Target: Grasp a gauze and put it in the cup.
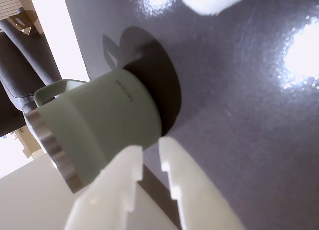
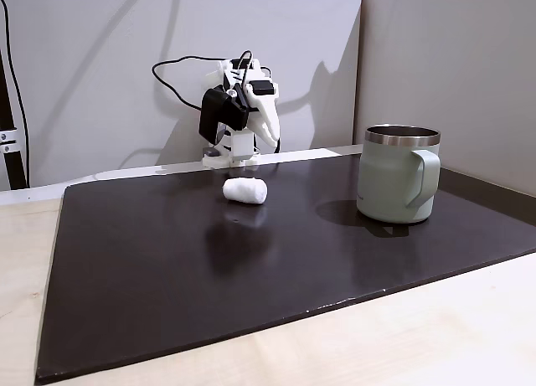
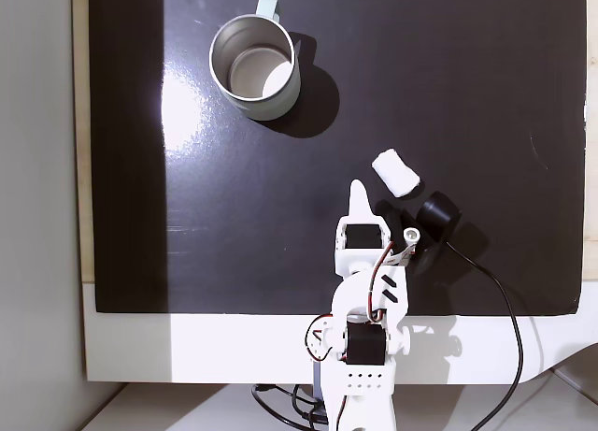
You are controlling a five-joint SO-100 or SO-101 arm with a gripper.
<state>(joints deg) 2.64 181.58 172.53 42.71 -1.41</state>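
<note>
Tool (image 1: 149, 146) at the bottom centre of the wrist view, two white fingers (image 1: 185, 185) almost together with a thin slit between, clenched on nothing. In a fixed view, tool (image 3: 356, 192) low and right of centre, tip pointing up the frame; in the other, tool (image 2: 272, 133) folded back at upper centre, hanging clear of the mat.

Gauze (image 3: 396, 172) just right of the tool tip and apart from it, lying on the black mat (image 3: 486, 94); near mid-frame (image 2: 244, 190) in the side view; a blurred white patch at top centre (image 1: 212, 0) in the wrist view.

Cup (image 3: 254, 66) well apart in the upper left, upright, handle toward the top edge, inside bare. At right (image 2: 399, 173) in the side view, handle to the right. At left (image 1: 94, 125) in the wrist view.

Mat on a pale desk (image 2: 419, 336).
</note>
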